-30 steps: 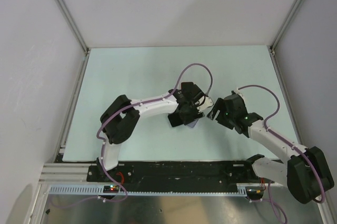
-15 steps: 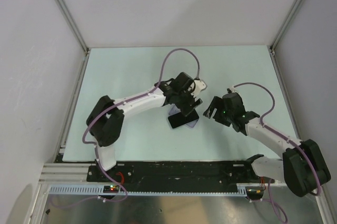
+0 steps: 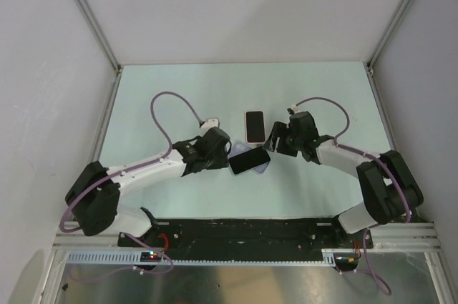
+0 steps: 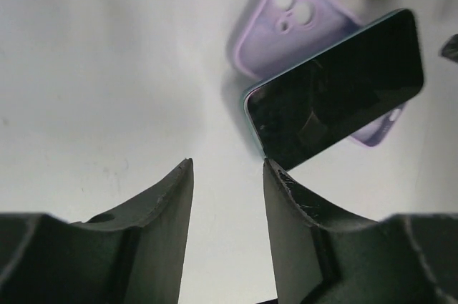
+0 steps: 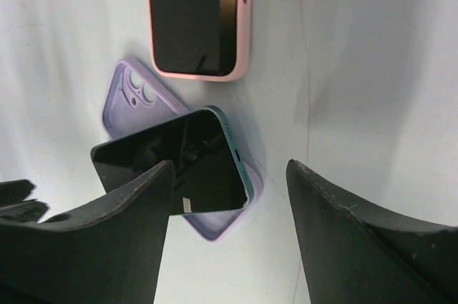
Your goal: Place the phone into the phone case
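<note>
A dark phone [image 3: 250, 160] with a teal edge lies askew across a lilac case [image 3: 239, 149], not seated in it. It shows in the left wrist view [image 4: 336, 89] over the case [image 4: 290, 25], and in the right wrist view [image 5: 168, 164] over the case [image 5: 132, 100]. My left gripper [image 3: 218, 148] is open and empty, just left of the phone. My right gripper [image 3: 274, 139] is open and empty, just right of it.
A second phone in a pink case [image 3: 255, 126] lies flat just behind the lilac case, also in the right wrist view [image 5: 198, 18]. Both arms reach in over the pale green table [image 3: 164, 96]. White walls enclose the table.
My left gripper has drawn back to the left and up. The phone now rests crooked on the lilac case. My right gripper moved left toward it.
</note>
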`<action>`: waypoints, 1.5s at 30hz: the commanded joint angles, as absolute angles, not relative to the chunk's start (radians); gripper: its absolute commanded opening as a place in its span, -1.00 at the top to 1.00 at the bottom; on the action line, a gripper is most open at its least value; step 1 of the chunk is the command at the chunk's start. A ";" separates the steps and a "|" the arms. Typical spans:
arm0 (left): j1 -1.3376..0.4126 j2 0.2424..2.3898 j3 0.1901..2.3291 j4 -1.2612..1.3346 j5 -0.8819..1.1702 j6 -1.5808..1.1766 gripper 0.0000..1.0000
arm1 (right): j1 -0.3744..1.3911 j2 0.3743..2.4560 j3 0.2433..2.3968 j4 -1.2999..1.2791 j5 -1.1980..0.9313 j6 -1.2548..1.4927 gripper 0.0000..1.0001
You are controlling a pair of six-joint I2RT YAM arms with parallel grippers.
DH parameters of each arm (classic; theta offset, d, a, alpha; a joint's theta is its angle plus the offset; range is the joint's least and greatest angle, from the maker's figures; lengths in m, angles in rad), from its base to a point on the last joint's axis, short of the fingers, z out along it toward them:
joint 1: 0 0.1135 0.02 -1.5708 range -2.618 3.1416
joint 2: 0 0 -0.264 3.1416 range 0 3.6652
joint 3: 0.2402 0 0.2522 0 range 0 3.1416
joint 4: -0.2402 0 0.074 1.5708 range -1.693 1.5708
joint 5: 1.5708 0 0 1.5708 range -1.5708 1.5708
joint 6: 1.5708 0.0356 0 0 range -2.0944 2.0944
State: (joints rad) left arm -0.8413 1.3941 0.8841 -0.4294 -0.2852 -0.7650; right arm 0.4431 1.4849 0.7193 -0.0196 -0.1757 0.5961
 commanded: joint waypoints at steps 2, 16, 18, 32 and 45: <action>-0.840 1.375 0.824 -0.311 -0.290 -0.976 -0.06 | 0.442 1.547 0.779 0.062 -0.244 0.516 -0.36; -0.802 1.516 0.729 -0.030 -0.101 -1.043 -0.12 | 0.448 1.655 0.820 0.081 -0.307 0.485 -0.25; -0.802 1.536 0.735 -0.019 -0.091 -1.041 -0.09 | 0.455 1.658 0.821 0.081 -0.301 0.484 -0.24; -0.796 1.588 0.771 -0.005 -0.074 -1.028 0.35 | 0.481 1.658 0.831 0.059 -0.299 0.474 0.04; -0.794 1.589 0.836 -0.037 -0.075 -0.990 0.75 | 0.477 1.573 0.842 -0.022 -0.296 0.464 0.06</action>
